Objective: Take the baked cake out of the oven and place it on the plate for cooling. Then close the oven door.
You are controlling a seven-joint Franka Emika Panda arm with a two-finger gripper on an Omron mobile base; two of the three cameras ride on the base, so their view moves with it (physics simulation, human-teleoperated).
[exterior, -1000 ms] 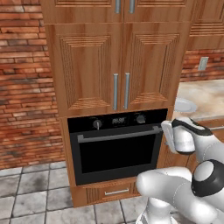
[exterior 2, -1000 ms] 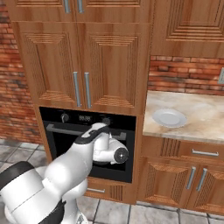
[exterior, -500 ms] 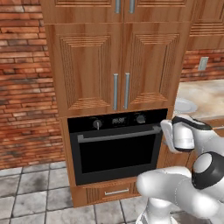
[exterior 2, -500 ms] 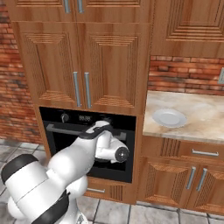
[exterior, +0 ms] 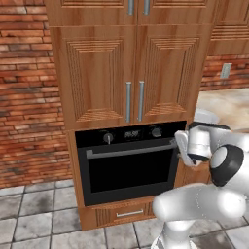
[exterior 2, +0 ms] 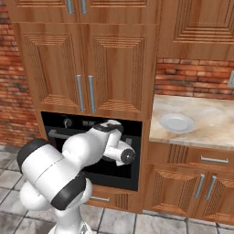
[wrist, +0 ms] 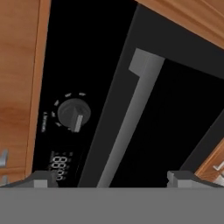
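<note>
Oven door (exterior: 129, 172) shut, glossy black glass flush in the oven (exterior: 127, 163) front; the cake cannot be seen behind it, so presumably inside. Silver bar handle (exterior: 130, 151) runs across the top of the door, below the control strip with two round knobs and a small display (wrist: 59, 168). In the hand view the handle (wrist: 127, 127) crosses the frame on a slant, its right end post (wrist: 142, 61) near the top, one knob (wrist: 73, 113) beside it. Gripper (wrist: 109, 179) hovers just off the oven's right edge, fingers (wrist: 43, 178) spread wide, nothing between them, not touching the bar. Judged step: reach and grip the handle to pull the door down. To do it well, roll the hand so the fingers straddle the bar above and below, come in near its middle clear of the post and knobs, close fully, then pull out and downward along the hinge arc rather than straight back. Risk: a skewed grip slipping off the smooth bar. White plate (exterior 2: 177, 123) waits on the counter (exterior 2: 215, 123) to the right, well apart from the oven.
</note>
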